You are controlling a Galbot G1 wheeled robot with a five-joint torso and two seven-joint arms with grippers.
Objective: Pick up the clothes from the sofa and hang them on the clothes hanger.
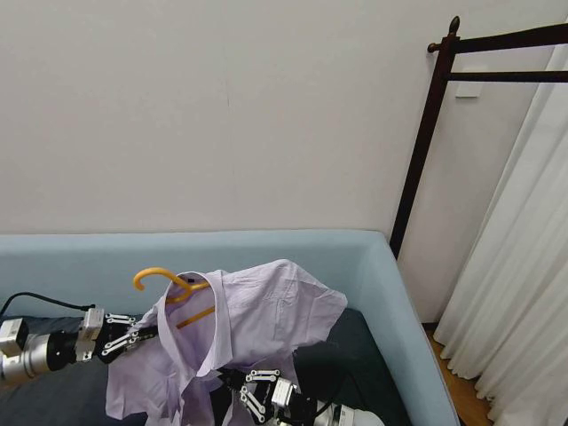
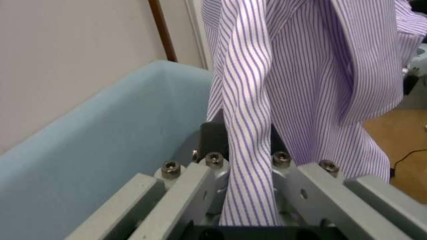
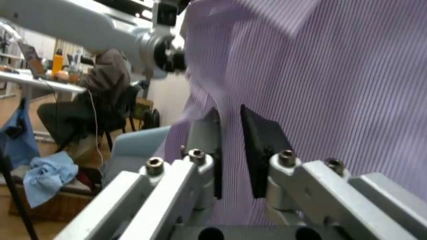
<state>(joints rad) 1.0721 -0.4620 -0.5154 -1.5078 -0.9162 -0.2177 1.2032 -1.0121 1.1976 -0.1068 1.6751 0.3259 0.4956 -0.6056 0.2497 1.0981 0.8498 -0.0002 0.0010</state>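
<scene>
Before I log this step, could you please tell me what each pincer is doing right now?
Left pincer: closed on the purple striped shirt.
Right pincer: opening to let go of a fold of the same shirt.

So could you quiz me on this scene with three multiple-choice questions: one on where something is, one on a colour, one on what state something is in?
1. Where does the wooden rack stand?
A) past the right end of the sofa, by the wall
B) in front of the sofa
C) lying flat on the seat

2. What colour is the hanger inside the shirt?
A) black
B) orange-yellow
C) green

3. What is the left tool doing?
A) hanging open, away from the shirt
B) holding a cup
C) shut on the shirt's fabric

Answers:
1 A, its dark post rises just beyond the sofa's right arm, against the wall.
2 B, the hook shows orange-yellow above the collar.
3 C, the left wrist view shows striped cloth pinched in its grip.
</scene>
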